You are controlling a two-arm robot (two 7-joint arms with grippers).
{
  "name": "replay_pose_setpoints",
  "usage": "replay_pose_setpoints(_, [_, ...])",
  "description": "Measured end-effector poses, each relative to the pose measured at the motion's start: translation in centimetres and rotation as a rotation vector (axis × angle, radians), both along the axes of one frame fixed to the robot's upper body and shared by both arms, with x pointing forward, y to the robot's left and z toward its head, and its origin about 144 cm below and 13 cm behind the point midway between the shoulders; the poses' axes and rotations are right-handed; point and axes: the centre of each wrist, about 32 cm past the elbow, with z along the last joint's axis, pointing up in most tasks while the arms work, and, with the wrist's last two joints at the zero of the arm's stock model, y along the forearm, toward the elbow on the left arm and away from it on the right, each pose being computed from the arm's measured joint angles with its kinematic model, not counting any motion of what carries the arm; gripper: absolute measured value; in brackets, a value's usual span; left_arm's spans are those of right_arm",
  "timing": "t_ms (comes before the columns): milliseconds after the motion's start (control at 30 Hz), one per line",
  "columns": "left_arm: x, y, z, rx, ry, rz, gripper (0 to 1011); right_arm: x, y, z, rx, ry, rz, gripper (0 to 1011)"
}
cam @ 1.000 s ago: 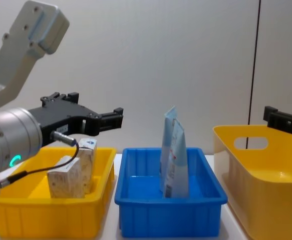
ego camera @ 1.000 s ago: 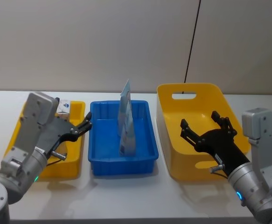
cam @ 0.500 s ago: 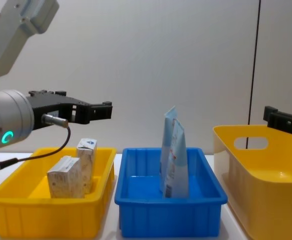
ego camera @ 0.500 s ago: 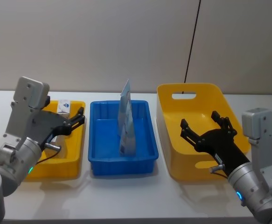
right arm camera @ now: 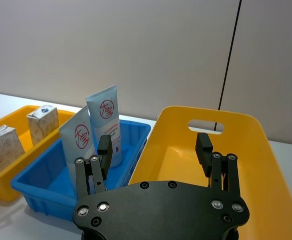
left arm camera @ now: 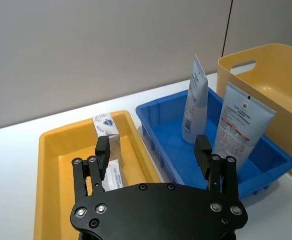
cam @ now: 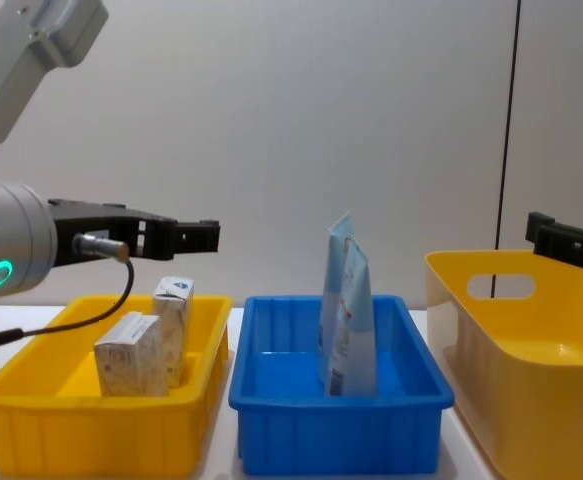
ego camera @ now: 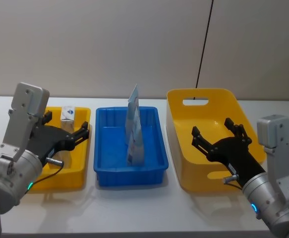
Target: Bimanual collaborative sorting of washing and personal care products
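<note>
Backing away from the blue bin [cam: 331,430], the left pincer [left arm camera: 152,149] now hovers over the yellow tray [cam: 91,435], spread wide and holding nothing. Unmoved, the right pincer [ego camera: 212,127] waits open and empty above the big yellow bin [cam: 531,400]. Both speckled packs [cam: 131,357] stand in the tray and both blue pouches [cam: 349,320] stand upright in the blue bin (each kind in its own home), so the sorting looks finished, or nearly.
</note>
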Motion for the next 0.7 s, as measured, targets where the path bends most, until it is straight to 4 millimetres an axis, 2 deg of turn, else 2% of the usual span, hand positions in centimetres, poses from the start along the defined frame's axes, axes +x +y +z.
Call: replay_pose_setpoints(700, [0.12,-0.79,-0.41,0.033,0.052,0.017,1001,0.0,0.0,0.0,0.0,0.0,0.0,1002])
